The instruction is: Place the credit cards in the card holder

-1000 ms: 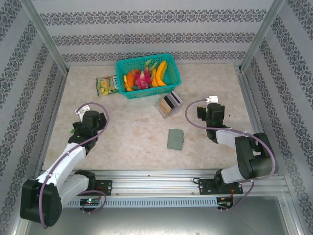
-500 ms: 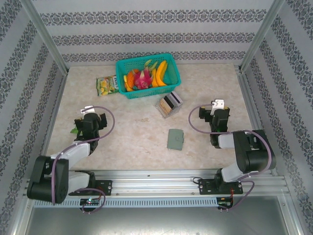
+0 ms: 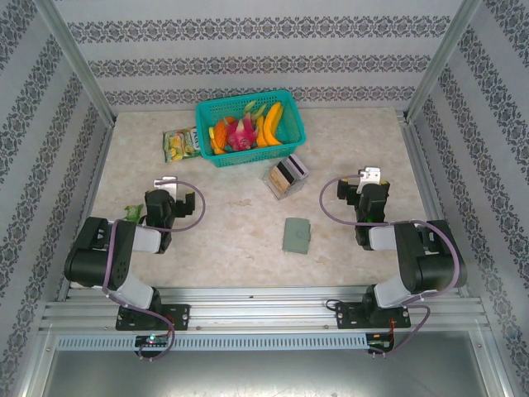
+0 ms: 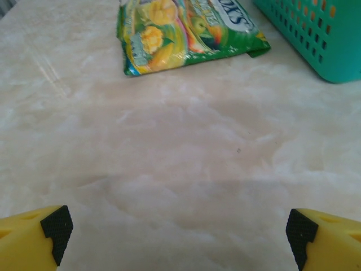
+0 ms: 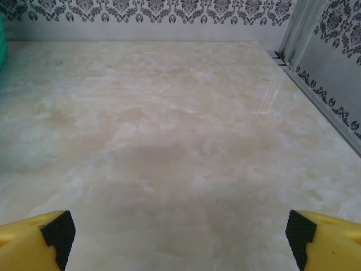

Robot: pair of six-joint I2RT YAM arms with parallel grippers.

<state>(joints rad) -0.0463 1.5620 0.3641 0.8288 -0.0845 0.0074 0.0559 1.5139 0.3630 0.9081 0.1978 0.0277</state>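
On the pale marble-look table (image 3: 223,248), near its middle, the card holder (image 3: 297,236) is lying flat and folded shut, with nothing touching it. Beyond it, toward the teal basket (image 3: 250,128), the credit cards (image 3: 285,172) are sitting together in a small clear box (image 3: 269,177). At this size they seem to be standing on edge, dark ones beside an orange-brown one, but the count is too small to tell. Holder and box are lying near each other but apart.

Neither arm is working on either of them. The left gripper (image 4: 179,232) is hovering low over bare tabletop with its jaws spread wide and nothing between them, its yellow fingertips (image 4: 55,226) showing at the lower corners of the wrist view. It is facing the snack packet (image 4: 186,34) and a corner of the basket, well to the left of the wallet. The right gripper (image 5: 180,232) is likewise gaping and empty over bare table on the right side, pointing toward the back wall.

Judging by this, the task is barely beginning: no card is out of the box, none is in a slot, and the holder is not yet opened. What is remaining looks like everything: opening the wallet, lifting each card from the box, and sliding it into a pocket.
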